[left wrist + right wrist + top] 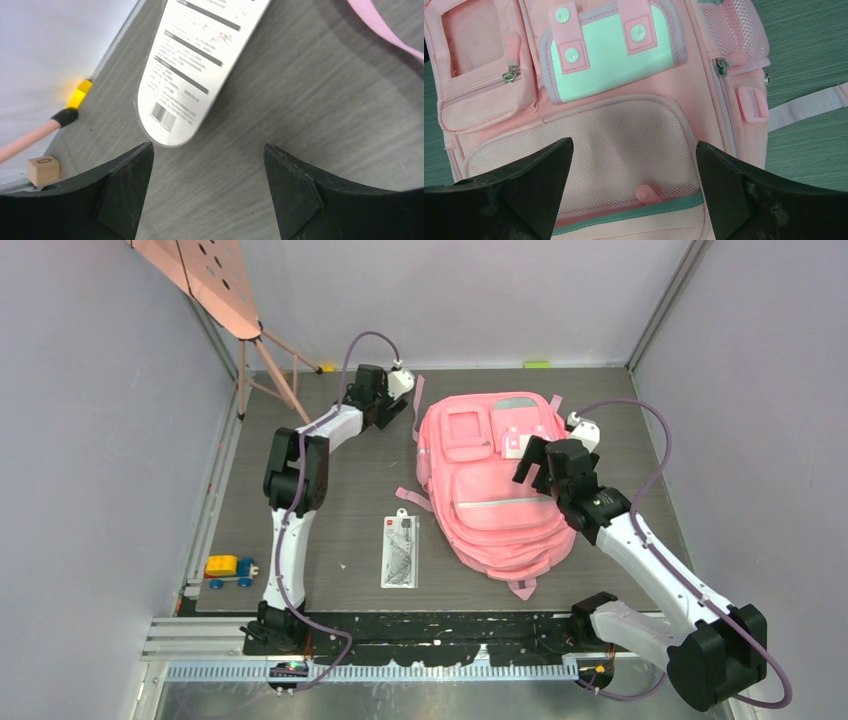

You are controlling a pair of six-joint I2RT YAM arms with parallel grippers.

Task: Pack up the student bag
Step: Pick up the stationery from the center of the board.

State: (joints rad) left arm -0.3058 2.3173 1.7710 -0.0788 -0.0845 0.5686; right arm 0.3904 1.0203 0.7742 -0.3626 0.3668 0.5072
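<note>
Left arm [335, 426] extended forward, left fingers [125, 192] spread and empty, right arm [640, 550] angled inward, right fingers [744, 192] wide apart

Top external: high, behind arm bases [270, 625], looking down over whole counter [360, 490]. Left wrist: low, close to counter, facing its far-left edge; shares stand foot [64, 116] with top view. Right wrist: close above student bag [624, 140] front pockets, facing down; bag shared with top view.

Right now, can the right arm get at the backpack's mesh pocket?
Probably yes: the right end effector hangs open over the backpack, with the mesh pocket directly below and nothing in between.
</note>
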